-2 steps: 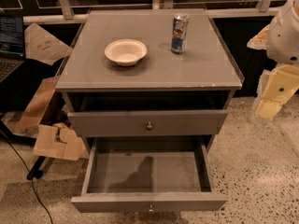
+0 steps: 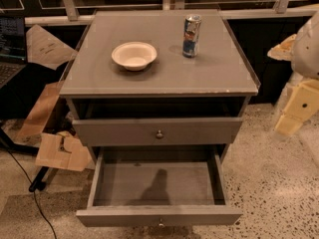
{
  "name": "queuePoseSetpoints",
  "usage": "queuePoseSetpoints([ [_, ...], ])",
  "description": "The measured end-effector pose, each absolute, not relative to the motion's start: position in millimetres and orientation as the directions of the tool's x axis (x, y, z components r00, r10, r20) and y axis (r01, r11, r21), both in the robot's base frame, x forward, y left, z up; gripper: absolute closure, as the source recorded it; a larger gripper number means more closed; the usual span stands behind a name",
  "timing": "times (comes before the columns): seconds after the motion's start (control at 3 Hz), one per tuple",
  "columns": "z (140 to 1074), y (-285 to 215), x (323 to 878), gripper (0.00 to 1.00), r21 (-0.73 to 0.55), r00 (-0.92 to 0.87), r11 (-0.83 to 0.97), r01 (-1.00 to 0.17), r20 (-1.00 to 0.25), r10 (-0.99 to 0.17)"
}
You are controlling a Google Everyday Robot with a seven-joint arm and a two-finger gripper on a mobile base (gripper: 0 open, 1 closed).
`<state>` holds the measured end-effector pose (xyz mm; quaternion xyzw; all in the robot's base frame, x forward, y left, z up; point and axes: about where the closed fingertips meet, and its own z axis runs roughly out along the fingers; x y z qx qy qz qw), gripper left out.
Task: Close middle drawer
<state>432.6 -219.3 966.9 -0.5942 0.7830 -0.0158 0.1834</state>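
Now | tool right of cabinet, apart from it, grip open | middle drawer pulled out

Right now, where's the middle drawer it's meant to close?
The middle drawer is pulled far out at the bottom centre of the camera view, below the taller-fronted drawer; the gripper is at the right edge, clear of it.

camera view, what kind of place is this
Probably a lab or office test area: speckled floor, laptop at left, cardboard scraps beside the cabinet. The gripper is at the right edge.
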Motion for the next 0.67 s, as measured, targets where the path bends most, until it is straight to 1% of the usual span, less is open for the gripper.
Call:
queuePoseSetpoints([
  [0.33, 939.2, -221.9, 420.1, 0.0, -0.22, -0.247, 0.362, -0.906, -0.42, -0.873],
  [0.67, 908.8, -217.5, 417.0, 0.0, -0.187, -0.269, 0.415, -0.89, -0.521, -0.81],
])
